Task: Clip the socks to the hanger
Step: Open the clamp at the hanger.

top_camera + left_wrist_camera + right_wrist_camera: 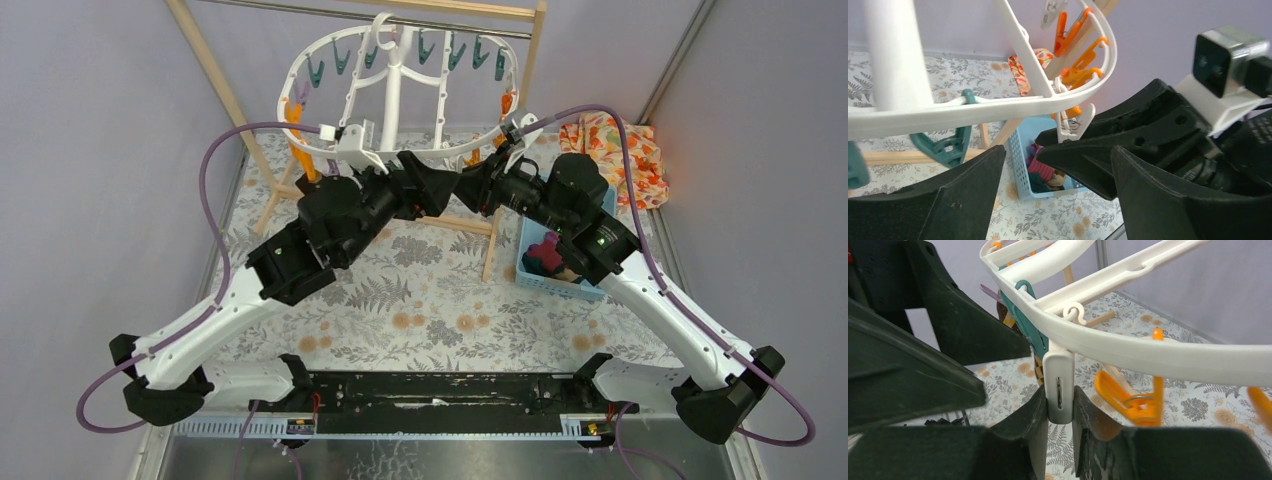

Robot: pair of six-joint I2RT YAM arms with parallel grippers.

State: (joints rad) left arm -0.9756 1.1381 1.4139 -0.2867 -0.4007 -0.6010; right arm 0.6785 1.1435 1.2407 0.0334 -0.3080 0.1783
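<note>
The white oval hanger (400, 95) hangs at the back with teal, orange and purple pegs. My right gripper (472, 188) is shut on a white peg (1059, 385) that hangs from the hanger's near rim (1148, 355). My left gripper (432, 188) is open and empty, its jaws spread either side of the right gripper's fingers (1108, 150) and the white peg (1073, 122). The magenta sock (545, 252) lies bunched with other socks in a blue basket (523, 250), also in the left wrist view (1040, 167). A sliver of dark brown checked cloth (1039, 371) shows behind the white peg.
The wooden rail rack (215, 75) stands around the hanger, its lower bar (470, 225) under both grippers. An orange floral cloth (620, 150) lies at the back right. An orange peg (1133, 397) and a teal peg (948, 147) dangle close by.
</note>
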